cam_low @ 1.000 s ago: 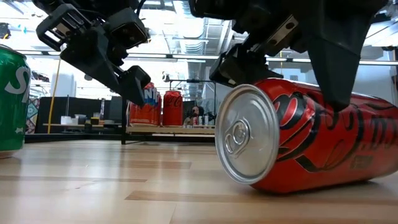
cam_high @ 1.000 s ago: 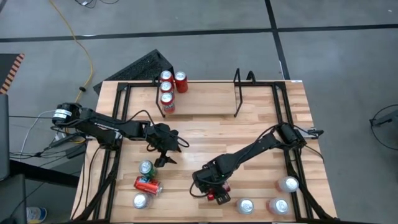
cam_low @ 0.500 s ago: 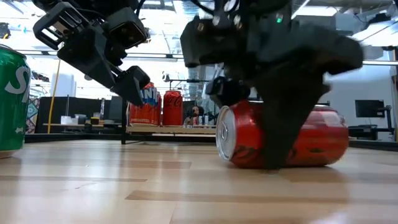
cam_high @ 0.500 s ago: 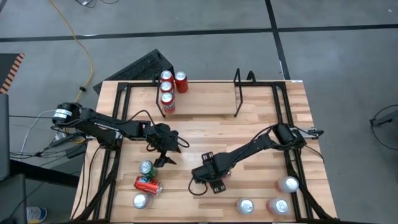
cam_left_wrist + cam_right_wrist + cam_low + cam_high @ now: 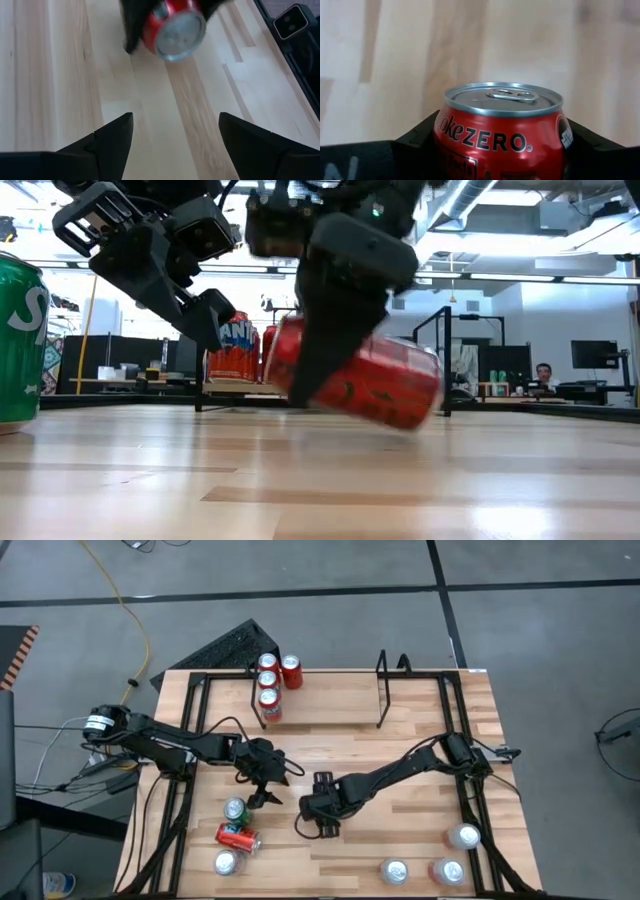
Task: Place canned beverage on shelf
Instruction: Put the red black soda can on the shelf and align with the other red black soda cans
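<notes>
A red Coke Zero can (image 5: 375, 380) hangs tilted just above the wood, with my right gripper (image 5: 318, 804) shut on it near the table's middle. From above, the gripper hides the can. My left gripper (image 5: 264, 792) stands open a short way to the can's left, nothing between its fingers (image 5: 112, 137); the can's silver top (image 5: 180, 31) faces it. The shelf (image 5: 384, 690), a low black rod rack, sits at the far edge with several cans (image 5: 268, 680) standing at its left end. My right gripper pinches the can's side wall (image 5: 447, 137) between its two fingers, one on each opposite side below the top rim. The fingers (image 5: 335, 300) slant down from above. The can is lifted clear of the table and tilted, its top toward the table's left.
A green can (image 5: 235, 809), a red can (image 5: 237, 836) lying on its side and a silver-topped can (image 5: 226, 862) sit near the front left. Three more cans (image 5: 447, 871) stand at the front right. Black rails (image 5: 470, 810) edge the table; bare wood lies before the shelf.
My right gripper has moved toward the table's left and far edges and slightly up, tipping as it went. The red can, which lay on its side on the wood, is now lifted clear and tilted in the fingers.
</notes>
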Controlling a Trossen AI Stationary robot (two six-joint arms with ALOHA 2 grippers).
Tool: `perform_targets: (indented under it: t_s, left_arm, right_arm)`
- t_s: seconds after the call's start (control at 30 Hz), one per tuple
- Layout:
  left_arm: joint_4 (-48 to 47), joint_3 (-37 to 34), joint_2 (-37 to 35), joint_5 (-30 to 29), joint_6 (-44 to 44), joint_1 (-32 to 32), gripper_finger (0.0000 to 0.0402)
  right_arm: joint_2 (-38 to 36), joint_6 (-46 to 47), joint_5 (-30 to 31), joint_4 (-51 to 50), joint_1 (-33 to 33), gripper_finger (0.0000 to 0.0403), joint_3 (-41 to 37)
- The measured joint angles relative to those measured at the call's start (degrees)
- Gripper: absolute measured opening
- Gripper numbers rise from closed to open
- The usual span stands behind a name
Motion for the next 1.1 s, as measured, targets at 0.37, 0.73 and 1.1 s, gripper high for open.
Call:
perform_targets:
  t_s: [0.37,0.73,1.1]
  left_arm:
    - [-5.68,-0.06,-9.79,-1.67,2.94,0.11,0.0277]
    - [10.57,0.07,-16.18,-2.04,2.0,0.11,0.0277]
    - [20.11,0.03,-18.27,-9.46,14.33,-2.43,0.0277]
  right_arm:
    - [-12.84,-1.98,3.68,23.38,-1.38,0.0271,-9.32]
    - [-27.1,-3.8,1.71,71.53,-1.42,0.0271,-31.56]
    - [-26.73,-3.61,-1.49,76.01,-1.27,0.0271,-32.54]
